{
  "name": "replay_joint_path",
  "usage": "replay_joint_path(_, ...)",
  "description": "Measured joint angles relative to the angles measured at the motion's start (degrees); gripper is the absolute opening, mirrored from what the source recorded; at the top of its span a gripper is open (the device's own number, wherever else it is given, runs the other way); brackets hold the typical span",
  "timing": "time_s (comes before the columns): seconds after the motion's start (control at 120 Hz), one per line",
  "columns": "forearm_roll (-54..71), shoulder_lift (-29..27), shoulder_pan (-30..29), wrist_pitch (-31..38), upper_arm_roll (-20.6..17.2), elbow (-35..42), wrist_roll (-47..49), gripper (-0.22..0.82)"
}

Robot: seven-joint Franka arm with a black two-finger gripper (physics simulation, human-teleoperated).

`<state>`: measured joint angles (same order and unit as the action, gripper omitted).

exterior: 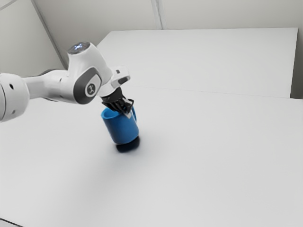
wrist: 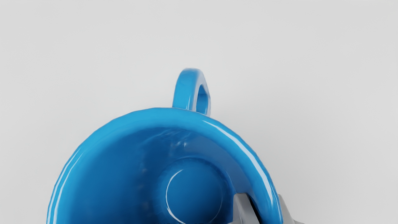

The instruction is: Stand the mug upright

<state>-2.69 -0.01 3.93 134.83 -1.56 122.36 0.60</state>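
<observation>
The blue mug (exterior: 122,128) is held at its rim by my gripper (exterior: 127,111) in the exterior view. Its opening faces up, and its body tilts a little, with the rim leaning toward the exterior view's left and the handle on the far side. A dark shadow lies right under its base; whether the base touches the table I cannot tell. Seen from the wrist, the mug (wrist: 199,189) shows its inside and its handle, and my gripper (wrist: 267,211) has one finger inside the wall and the other outside, shut on it.
The white tabletop (exterior: 208,165) spreads around the mug. Behind it stands another pale surface (exterior: 203,61), with a light wall (exterior: 227,14) beyond. A thin dark line crosses the exterior view's lower left corner.
</observation>
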Motion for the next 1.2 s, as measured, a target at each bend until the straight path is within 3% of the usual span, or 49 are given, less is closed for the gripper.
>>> replay_joint_path(0.108, 0.0, 0.27, 2.9, 1.4, 1.75, 1.09, 1.18, -0.18)
replay_joint_path(0.267, -0.16, 1.22, 3.75, 2.48, 1.33, 1.88, 2.74, -0.18)
replay_joint_path(0.467, -0.48, 2.25, -0.4, 3.03, 1.01, 2.03, 4.2, -0.18)
replay_joint_path(0.65, -1.6, 2.18, -6.83, 2.96, -0.63, 1.96, 3.85, 0.22)
replay_joint_path(0.775, -1.57, 1.56, -6.26, 2.78, -0.72, 1.88, 3.52, 0.39)
replay_joint_path(1.05, -1.45, -1.5, -1.84, 0.82, -0.26, -0.56, 2.92, 0.55)
replay_joint_path(1.2, 3.16, -1.35, -0.92, -6.46, -0.16, -8.86, 2.7, 0.58)
